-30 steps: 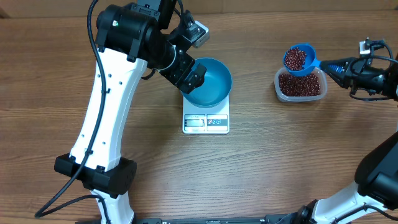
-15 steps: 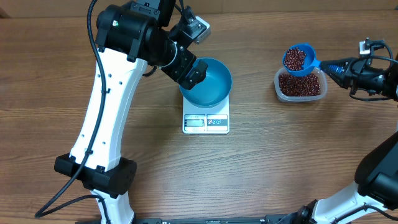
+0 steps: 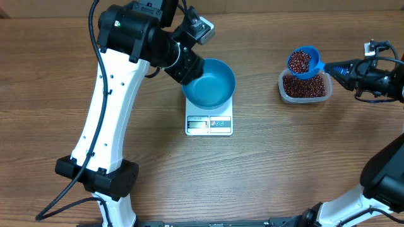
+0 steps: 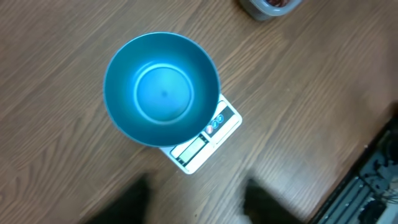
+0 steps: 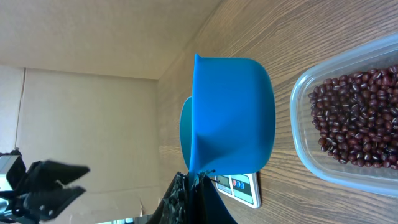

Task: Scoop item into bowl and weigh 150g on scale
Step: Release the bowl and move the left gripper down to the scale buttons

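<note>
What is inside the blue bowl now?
Nothing. The bowl is empty; its smooth bottom shows whole from the left wrist. Overhead, the left arm covers a little of its rim.

Smooth, glossy blue bowl (image 4: 161, 87) on a white plastic scale (image 3: 209, 124); matt wood-grain table (image 3: 284, 164); clear plastic tub (image 5: 339, 179); glossy red-brown beans (image 5: 354, 118); smooth blue plastic scoop (image 5: 233, 112).

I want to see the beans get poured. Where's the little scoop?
Overhead, the blue scoop is on the right, full of beans, held by the right tool just above the clear tub's back edge.
</note>
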Controlling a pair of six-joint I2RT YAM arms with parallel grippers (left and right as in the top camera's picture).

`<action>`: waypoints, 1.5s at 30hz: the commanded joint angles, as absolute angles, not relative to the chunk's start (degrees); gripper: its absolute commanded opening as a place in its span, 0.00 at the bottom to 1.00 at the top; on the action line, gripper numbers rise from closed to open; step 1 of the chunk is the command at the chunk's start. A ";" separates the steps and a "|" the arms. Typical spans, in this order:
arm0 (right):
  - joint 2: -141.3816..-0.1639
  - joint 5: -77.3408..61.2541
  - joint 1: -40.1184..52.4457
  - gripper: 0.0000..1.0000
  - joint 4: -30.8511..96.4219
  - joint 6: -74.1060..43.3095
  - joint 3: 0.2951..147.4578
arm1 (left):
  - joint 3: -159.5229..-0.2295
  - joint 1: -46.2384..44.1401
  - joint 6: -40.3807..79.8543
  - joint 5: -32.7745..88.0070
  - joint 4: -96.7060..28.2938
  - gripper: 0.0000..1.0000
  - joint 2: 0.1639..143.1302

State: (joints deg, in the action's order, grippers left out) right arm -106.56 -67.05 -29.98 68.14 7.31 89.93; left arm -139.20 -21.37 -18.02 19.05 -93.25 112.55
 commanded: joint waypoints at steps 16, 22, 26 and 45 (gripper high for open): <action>-106.54 -68.42 -30.17 0.04 68.38 8.03 90.00 | -124.84 -31.29 -15.86 6.04 -92.99 0.04 112.81; -106.54 -67.13 -30.17 0.04 69.10 8.03 90.00 | -120.97 -37.47 -13.67 1.91 -88.90 0.05 112.71; -106.54 -66.92 -30.17 0.04 69.36 8.03 90.00 | -120.79 -41.17 -13.72 1.89 -86.70 0.04 112.25; -106.54 -66.92 -30.17 0.04 69.52 8.93 90.00 | -86.21 -47.27 -9.61 1.48 -62.54 0.04 86.85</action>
State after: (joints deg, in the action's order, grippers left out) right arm -106.56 -65.34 -29.98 69.65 7.94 89.93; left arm -92.86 -47.37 -12.12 -0.19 -66.41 89.06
